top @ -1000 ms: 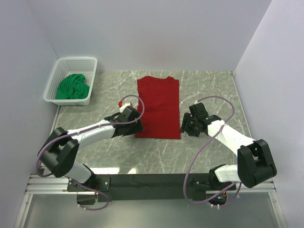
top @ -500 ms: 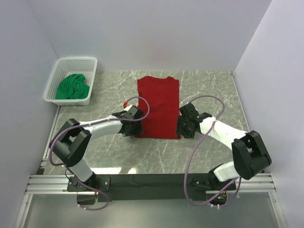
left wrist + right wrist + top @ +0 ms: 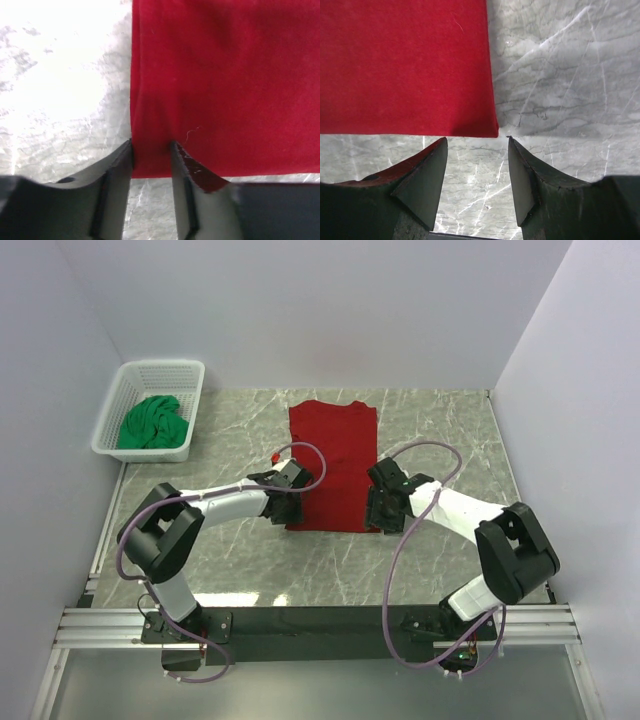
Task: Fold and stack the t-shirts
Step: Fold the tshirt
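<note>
Where the table (image 3: 440,430) runs out toward ten o'clock, one white basket (image 3: 196,380): contents, one green t-shirt (image 3: 152,422), crumpled in a heap. One red t-shirt (image 3: 334,455): outside any container, flat on the marble at twelve o'clock, folded to a long strip. My left claw (image 3: 151,145): at the strip's seven o'clock corner, jaws part-spread astride it, cloth between them, not pinched tight. My right claw (image 3: 477,140): jaws spread, just short of the five o'clock corner, holding nothing.
</note>
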Available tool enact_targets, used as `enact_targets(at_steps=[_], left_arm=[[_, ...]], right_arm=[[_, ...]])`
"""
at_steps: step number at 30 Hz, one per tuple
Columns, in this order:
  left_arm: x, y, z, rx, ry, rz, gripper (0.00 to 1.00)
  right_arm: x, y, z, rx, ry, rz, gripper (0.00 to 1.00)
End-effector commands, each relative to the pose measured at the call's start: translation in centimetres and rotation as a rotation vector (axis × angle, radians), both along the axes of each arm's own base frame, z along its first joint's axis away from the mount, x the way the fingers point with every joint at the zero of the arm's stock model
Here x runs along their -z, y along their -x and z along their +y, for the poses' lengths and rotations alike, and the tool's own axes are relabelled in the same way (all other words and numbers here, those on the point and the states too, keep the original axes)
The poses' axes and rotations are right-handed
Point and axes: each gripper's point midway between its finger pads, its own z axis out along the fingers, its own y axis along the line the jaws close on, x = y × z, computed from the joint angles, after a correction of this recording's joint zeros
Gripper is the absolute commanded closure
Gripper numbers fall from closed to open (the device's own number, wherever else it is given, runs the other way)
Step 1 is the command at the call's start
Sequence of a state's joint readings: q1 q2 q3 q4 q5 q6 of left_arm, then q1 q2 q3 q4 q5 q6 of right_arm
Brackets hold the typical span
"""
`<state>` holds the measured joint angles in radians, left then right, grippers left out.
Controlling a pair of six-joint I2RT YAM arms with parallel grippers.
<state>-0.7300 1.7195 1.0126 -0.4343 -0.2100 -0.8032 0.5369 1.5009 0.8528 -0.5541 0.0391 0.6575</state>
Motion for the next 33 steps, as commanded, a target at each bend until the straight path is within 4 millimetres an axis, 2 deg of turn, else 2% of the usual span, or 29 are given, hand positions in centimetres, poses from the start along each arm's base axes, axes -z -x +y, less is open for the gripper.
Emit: enact_targets(at_steps=[1, 6, 10, 17, 20, 33], left_arm=[[3.3, 4.1, 1.5, 0.029, -0.08, 0.161, 0.63], [3.2, 4.2, 1.5, 0.038, -0.078, 0.157, 0.88], [3.2, 4.4, 1.7, 0.043, -0.08, 0.158, 0.98], [3.2, 4.6, 1.8, 0.051, -0.082, 0.16, 0.99], [3.1, 4.5, 1.9, 0.05, -0.083, 0.158, 0.99], [2.7, 4.8, 2.0, 0.055, -0.075, 0.155, 0.99]], right_arm=[[-0.6, -0.8, 0.4, 0.026, 0.009, -0.013, 0.41], [-0.1, -0.7, 0.8, 0.022, 0.014, 0.01, 0.42], [-0.2, -0.9, 0.7, 0.029, 0.03, 0.007, 0.43], [-2.1, -2.1, 0.4, 0.045, 0.051, -0.046, 0.43], [-1.9, -2.5, 0.1, 0.049, 0.079, -0.046, 0.44], [1.3, -2.0, -0.3, 0.063, 0.122, 0.012, 0.48]])
